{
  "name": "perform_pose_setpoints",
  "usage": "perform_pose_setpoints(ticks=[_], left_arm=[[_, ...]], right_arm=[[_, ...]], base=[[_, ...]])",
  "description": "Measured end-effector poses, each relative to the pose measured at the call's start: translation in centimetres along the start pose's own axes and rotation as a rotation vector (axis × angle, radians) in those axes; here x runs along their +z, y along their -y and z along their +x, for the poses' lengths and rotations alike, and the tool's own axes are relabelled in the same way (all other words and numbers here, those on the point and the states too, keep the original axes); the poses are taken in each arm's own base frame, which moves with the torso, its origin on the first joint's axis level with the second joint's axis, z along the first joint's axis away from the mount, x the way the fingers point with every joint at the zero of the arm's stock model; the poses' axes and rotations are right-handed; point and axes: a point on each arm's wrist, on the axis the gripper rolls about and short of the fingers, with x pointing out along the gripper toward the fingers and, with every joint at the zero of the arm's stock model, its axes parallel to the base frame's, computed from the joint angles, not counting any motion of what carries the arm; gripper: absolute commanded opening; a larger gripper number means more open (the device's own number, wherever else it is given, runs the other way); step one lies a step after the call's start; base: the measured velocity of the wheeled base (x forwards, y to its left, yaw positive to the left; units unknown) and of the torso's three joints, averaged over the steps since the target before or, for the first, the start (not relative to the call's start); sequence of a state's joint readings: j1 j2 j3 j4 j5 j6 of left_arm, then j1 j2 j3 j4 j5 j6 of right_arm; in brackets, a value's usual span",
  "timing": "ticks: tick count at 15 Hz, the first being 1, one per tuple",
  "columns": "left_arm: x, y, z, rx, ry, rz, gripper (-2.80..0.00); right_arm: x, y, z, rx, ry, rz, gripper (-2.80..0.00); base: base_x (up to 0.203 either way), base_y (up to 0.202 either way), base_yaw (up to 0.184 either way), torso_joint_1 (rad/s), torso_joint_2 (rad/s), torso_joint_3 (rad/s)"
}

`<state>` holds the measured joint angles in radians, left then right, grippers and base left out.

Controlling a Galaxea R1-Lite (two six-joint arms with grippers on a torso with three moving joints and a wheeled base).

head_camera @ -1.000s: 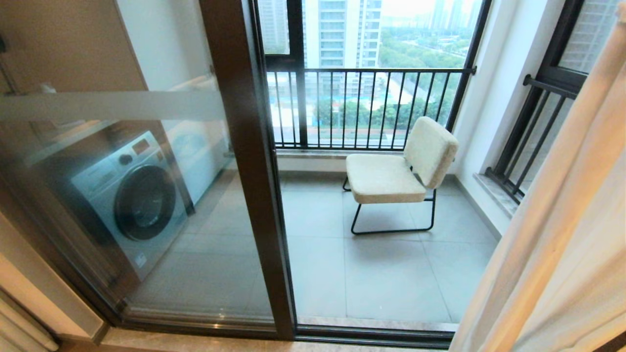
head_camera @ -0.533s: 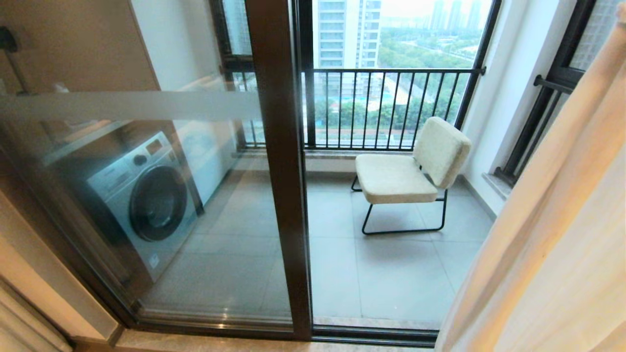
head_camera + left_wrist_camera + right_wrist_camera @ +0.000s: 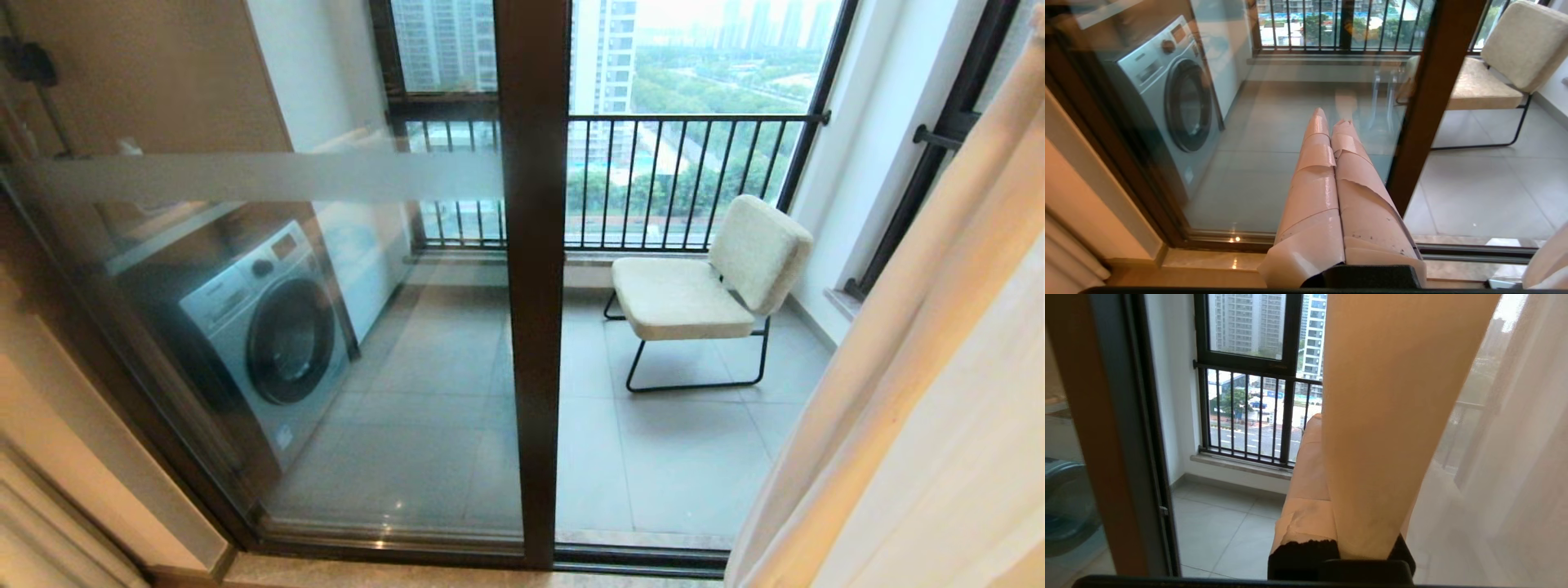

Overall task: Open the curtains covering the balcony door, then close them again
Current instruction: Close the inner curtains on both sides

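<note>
The cream-beige curtains (image 3: 939, 408) hang as one panel at the right edge of the head view, over the right end of the balcony door (image 3: 531, 327). The door's left pane carries a frosted stripe (image 3: 245, 175). In the right wrist view my right gripper (image 3: 1327, 424) is shut on a thick fold of the curtains (image 3: 1392, 416); one taped finger (image 3: 1306, 469) shows beside the fabric and the other is hidden behind it. My left gripper (image 3: 1331, 118) is shut and holds nothing, pointing at the lower door glass (image 3: 1274, 134). Neither arm shows in the head view.
Behind the glass stand a washing machine (image 3: 269, 327) at the left and a cream chair (image 3: 702, 286) at the right. A black railing (image 3: 653, 180) closes the balcony. Thin white sheer fabric (image 3: 1515, 457) hangs beside the held fold. The door track (image 3: 637, 559) runs along the floor.
The whole head view has shifted: door post, washer and chair slid right in the picture, so the camera moved left. The held curtain edge kept its place in the picture and now stands nearer the chair.
</note>
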<state>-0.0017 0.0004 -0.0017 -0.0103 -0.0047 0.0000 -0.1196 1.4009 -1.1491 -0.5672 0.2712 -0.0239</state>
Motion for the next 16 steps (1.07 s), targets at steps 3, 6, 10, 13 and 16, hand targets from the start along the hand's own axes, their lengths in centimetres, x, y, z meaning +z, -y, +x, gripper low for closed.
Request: perform_pose_setpoints(ticks=[3, 6, 10, 13, 16], left_arm=[[0.0, 0.0, 0.0, 0.001, 0.0, 0.0, -2.8], [0.0, 0.0, 0.0, 0.0, 0.0, -0.001, -2.8], [0.0, 0.0, 0.0, 0.001, 0.0, -0.001, -2.8], [0.0, 0.0, 0.0, 0.0, 0.0, -0.001, -2.8], [0.0, 0.0, 0.0, 0.001, 0.0, -0.001, -2.8]], right_arm=[[-0.03, 0.0, -0.01, 0.0, -0.001, 0.0, -2.8], [-0.04, 0.0, -0.01, -0.001, -0.001, 0.0, -2.8], [-0.04, -0.01, -0.02, 0.0, -0.001, 0.0, -2.8], [-0.06, -0.01, -0.02, 0.0, -0.002, -0.001, -2.8], [-0.08, -0.01, -0.02, 0.0, -0.003, -0.001, -2.8]], base=[[0.0, 0.19, 0.002, -0.001, 0.0, 0.0], [0.0, 0.189, 0.001, 0.002, 0.0, 0.001], [0.0, 0.189, 0.001, 0.005, 0.0, 0.002], [0.0, 0.188, 0.001, 0.003, 0.0, 0.002], [0.0, 0.187, 0.001, 0.003, 0.0, 0.002]])
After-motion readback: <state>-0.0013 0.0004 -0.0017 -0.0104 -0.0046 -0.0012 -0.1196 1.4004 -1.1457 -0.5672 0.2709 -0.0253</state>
